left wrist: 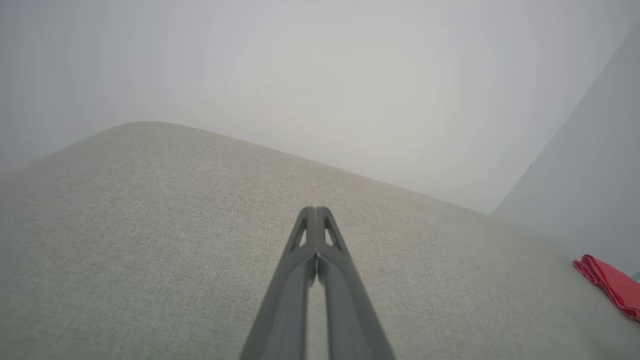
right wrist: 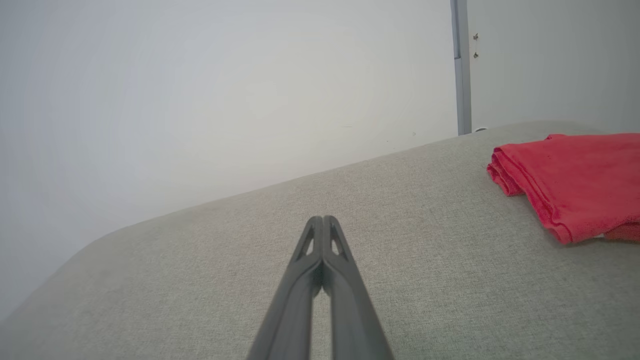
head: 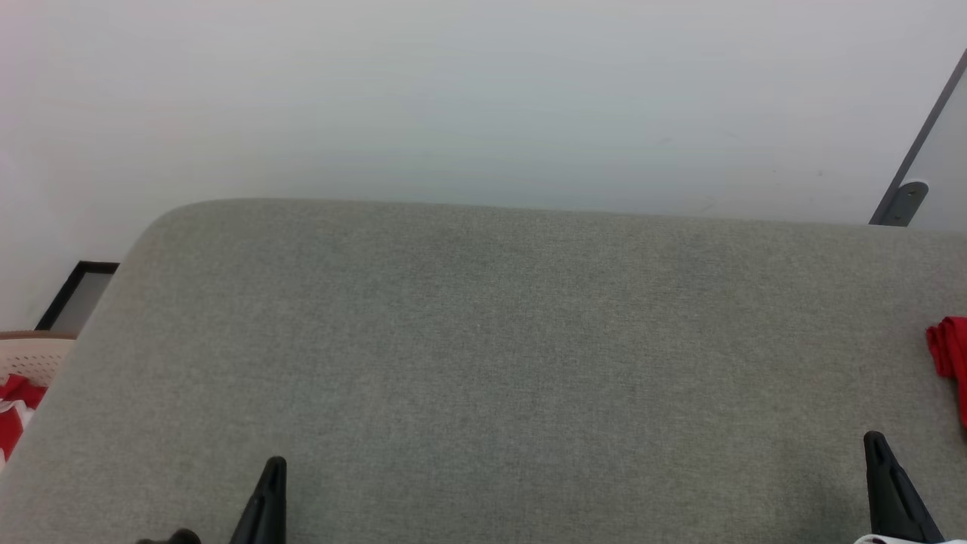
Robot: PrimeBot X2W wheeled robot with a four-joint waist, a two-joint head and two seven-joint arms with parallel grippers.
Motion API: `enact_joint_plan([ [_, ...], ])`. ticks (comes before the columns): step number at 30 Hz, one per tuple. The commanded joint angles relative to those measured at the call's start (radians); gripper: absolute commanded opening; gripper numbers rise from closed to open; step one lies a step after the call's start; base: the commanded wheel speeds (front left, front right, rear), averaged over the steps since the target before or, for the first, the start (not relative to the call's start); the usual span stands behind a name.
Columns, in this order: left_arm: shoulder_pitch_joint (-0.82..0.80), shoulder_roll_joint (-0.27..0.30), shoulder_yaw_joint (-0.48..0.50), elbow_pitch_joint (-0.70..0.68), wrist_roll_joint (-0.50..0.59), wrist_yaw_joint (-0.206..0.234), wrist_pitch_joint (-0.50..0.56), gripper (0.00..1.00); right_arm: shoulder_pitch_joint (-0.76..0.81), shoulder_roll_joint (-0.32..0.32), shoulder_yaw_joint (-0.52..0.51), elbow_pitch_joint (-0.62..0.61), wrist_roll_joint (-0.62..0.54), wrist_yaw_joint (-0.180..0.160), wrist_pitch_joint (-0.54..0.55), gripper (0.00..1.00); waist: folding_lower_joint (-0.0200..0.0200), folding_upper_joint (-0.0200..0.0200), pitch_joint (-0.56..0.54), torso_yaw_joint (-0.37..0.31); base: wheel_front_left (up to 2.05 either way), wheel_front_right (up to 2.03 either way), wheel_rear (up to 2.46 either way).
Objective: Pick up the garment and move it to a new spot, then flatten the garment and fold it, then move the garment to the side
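Note:
The garment [right wrist: 575,180] lies folded as a plain red stack at the right end of the grey fabric table [head: 483,363]; its edge shows at the head view's right border [head: 950,355] and low at the right of the left wrist view [left wrist: 612,285]. My left gripper [head: 273,472] stands at the lower left, shut with its tips together [left wrist: 316,212] and nothing between them. At the lower right my right gripper [head: 875,446] is shut and empty too [right wrist: 323,221], a little to the left of the garment and apart from it.
A pale perforated basket [head: 30,359] with red and white cloth [head: 15,408] in it sits beyond the table's left edge. A white wall rises behind the table, with a grey panel frame [head: 918,151] at the far right.

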Motion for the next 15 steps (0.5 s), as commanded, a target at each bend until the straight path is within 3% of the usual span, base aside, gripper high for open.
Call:
enact_joint_plan([
  [1,-0.03,0.004,0.007,-0.008,-0.038,0.001,0.005,0.0,-0.029,-0.004,-0.004,-0.011,0.035,0.0,0.007,0.0,0.0,0.0,0.0,-0.001,0.0,0.0,0.0],
  [15,-0.086,-0.003,0.016,0.041,-0.267,0.0,0.058,0.0,-0.068,0.016,-0.009,0.017,0.243,0.0,0.062,0.0,0.0,0.0,0.006,-0.01,0.0,0.0,0.0],
])
